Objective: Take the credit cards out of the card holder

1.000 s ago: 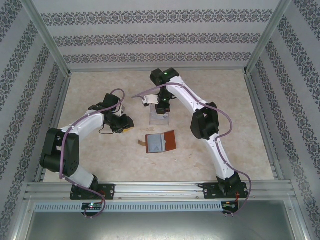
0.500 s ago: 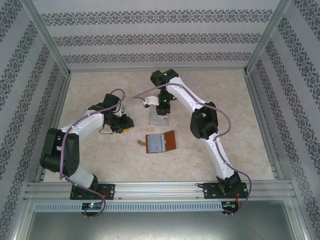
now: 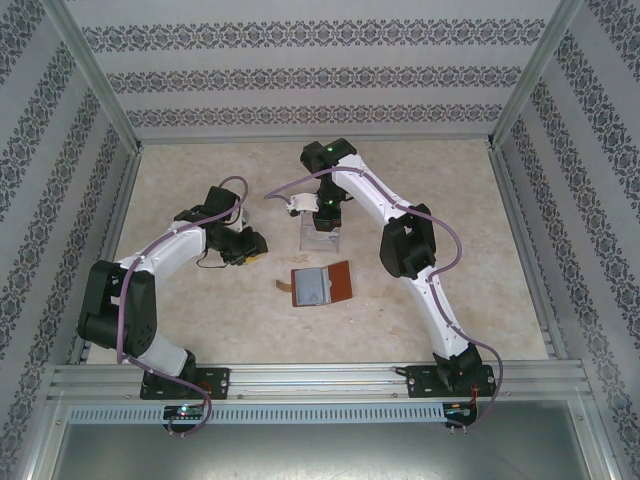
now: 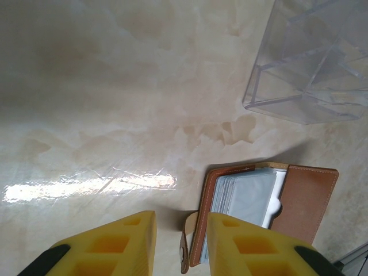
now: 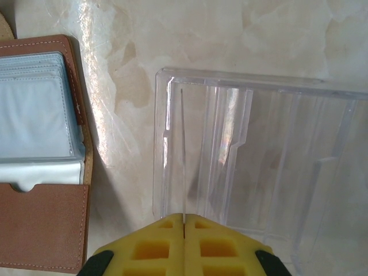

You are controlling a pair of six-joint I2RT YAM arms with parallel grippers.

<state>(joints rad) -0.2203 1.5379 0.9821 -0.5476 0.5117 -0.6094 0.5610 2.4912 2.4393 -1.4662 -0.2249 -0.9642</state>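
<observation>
The card holder point(image 3: 322, 285) lies open on the table, a reddish-brown wallet point(image 4: 305, 195) with greyish clear pockets point(image 4: 247, 195) stacked inside. Its strap tab point(image 4: 185, 253) points toward my left gripper point(image 4: 181, 221). That gripper is open with nothing between its yellow fingers, low over the table just left of the wallet point(image 5: 46, 230). My right gripper point(image 5: 184, 217) is shut on one credit card point(image 5: 183, 155), seen edge-on as a thin pale line. The card stands in the leftmost slot of the clear slotted tray point(image 5: 276, 172).
The clear tray point(image 3: 320, 238) sits just behind the wallet, under the right gripper point(image 3: 322, 222). The left gripper point(image 3: 256, 255) is left of both. Patterned walls and metal rails point(image 3: 300, 380) enclose the marble-look table.
The left arm has edged very slightly. The right gripper stays over the tray with the card still pinched.
</observation>
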